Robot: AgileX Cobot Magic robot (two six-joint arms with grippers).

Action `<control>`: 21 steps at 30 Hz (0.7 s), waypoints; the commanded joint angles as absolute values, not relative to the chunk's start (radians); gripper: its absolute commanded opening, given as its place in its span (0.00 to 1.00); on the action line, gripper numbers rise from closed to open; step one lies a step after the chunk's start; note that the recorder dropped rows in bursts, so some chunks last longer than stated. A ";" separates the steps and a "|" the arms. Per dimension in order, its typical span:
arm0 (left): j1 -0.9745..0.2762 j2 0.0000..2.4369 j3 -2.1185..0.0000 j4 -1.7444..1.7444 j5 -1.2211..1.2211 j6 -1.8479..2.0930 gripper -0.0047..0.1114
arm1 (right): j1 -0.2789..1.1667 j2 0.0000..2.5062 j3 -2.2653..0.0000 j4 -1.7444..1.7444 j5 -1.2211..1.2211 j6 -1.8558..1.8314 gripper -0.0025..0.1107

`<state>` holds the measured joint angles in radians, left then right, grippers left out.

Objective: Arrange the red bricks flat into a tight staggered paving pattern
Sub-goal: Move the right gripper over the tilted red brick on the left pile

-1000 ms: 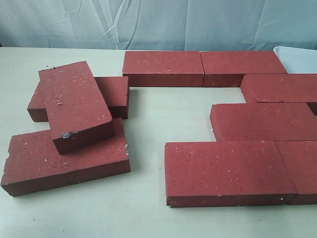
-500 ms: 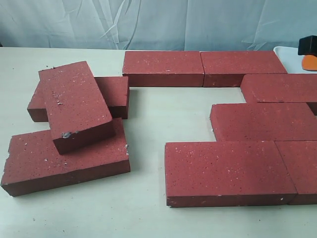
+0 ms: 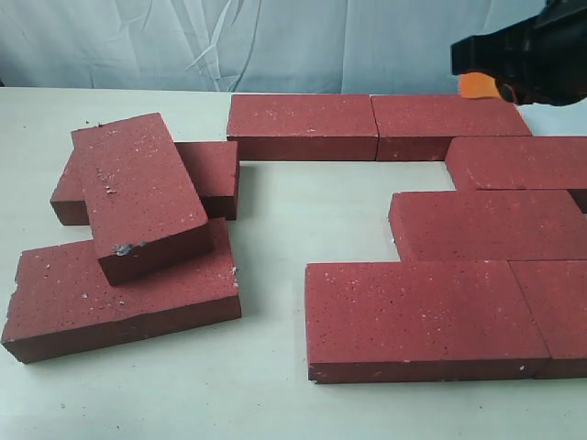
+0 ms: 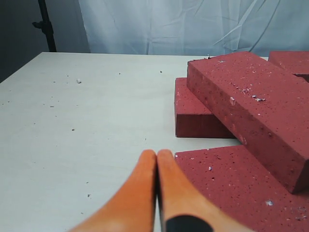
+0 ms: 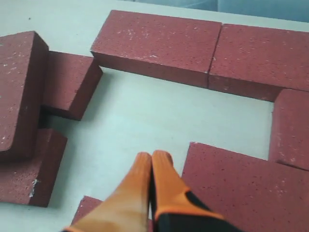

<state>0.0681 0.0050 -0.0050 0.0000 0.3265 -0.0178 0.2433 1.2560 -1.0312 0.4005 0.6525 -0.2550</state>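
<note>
The loose red bricks are lying in a pile of three. The top brick is resting tilted across the two beneath, its long axis running diagonally from far to near. The left gripper, fingers pressed together, is hovering well above the table, short of the pile, so it is probably the nearer arm. Right of the top brick a bare gap is waiting, then six laid bricks are sitting flat in staggered rows. The right gripper, likewise closed, is hanging well apart from the top brick.

Pale blue wrinkled curtain behind cream table.
</note>
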 commanded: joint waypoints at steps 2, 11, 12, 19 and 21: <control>0.070 0.000 0.000 -0.006 0.313 -0.019 0.04 | 0.337 1.325 -1.067 0.385 0.664 -0.261 0.01; 0.070 0.000 0.000 -0.006 0.313 -0.019 0.04 | 0.492 1.439 -1.110 0.380 0.679 -0.261 0.01; 0.070 0.000 0.000 -0.006 0.313 -0.019 0.04 | 0.510 1.455 -1.130 0.376 0.685 -0.261 0.01; 0.070 0.000 0.000 -0.006 0.313 -0.019 0.04 | 0.612 1.587 -1.296 0.362 0.735 -0.256 0.01; 0.070 0.000 0.000 -0.006 0.313 -0.019 0.04 | 0.635 1.630 -1.346 0.336 0.752 -0.245 0.01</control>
